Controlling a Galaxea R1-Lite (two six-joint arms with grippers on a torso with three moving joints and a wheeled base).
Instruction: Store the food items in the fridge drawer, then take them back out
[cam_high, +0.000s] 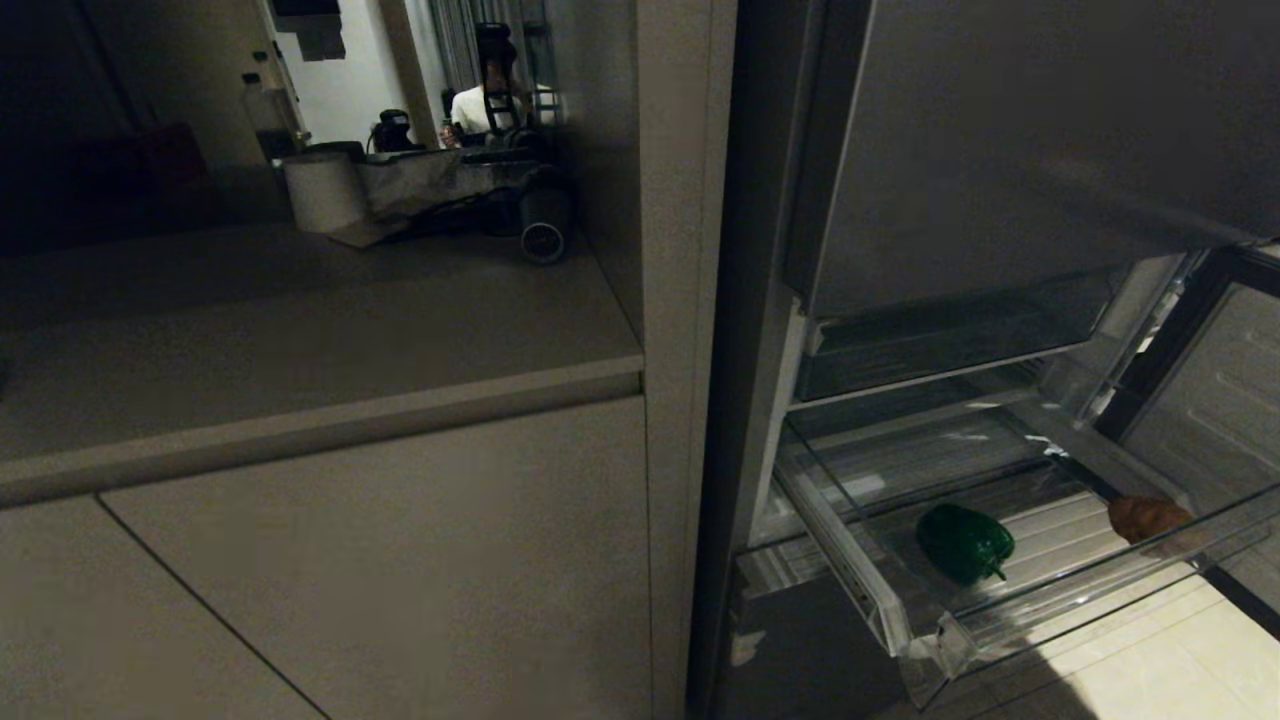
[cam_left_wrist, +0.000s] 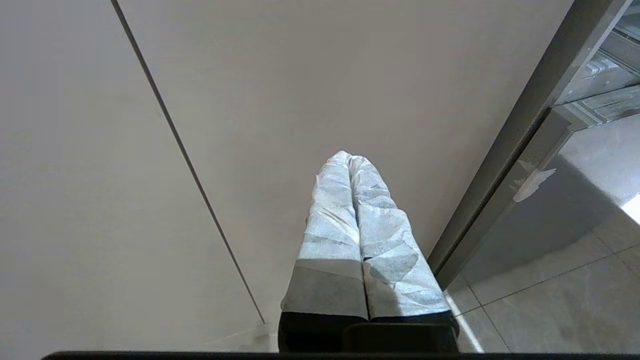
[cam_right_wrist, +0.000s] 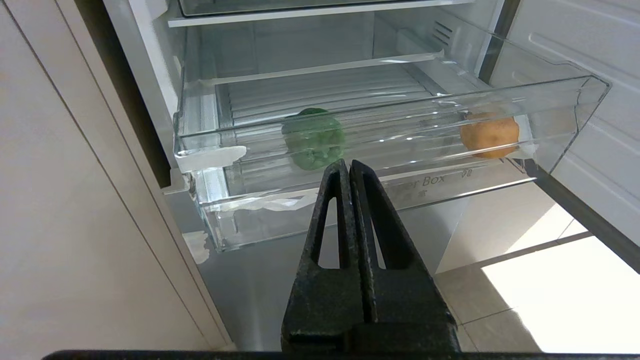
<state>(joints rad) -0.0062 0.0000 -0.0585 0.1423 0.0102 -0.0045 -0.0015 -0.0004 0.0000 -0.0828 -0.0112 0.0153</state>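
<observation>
Right gripper: black fingers pressed together tip to tip, nothing between them. It hangs low in front of the fridge, outside the pulled-out fridge drawer, tips pointing at the drawer's clear front wall without touching it.

Fridge drawer: clear plastic, ribbed floor, drawn out of the open fridge. Two food items lie inside, well apart from each other.
- Green pepper: on the ribbed floor straight beyond the right gripper's tips, behind the front wall. In the head view the pepper sits toward the front middle of the drawer.
- Tan-brown potato: farther off to the side of the right gripper, in the drawer's far front corner, against the front wall. Head view shows the potato at the drawer's right end.

Left gripper: fingers wrapped in pale tape, closed flat against each other, holding nothing. It faces a plain beige cabinet door; the grey fridge edge runs just beside it, tiled floor below.

Neither arm shows in the head view. Counter left of the fridge carries a white roll at its back.
</observation>
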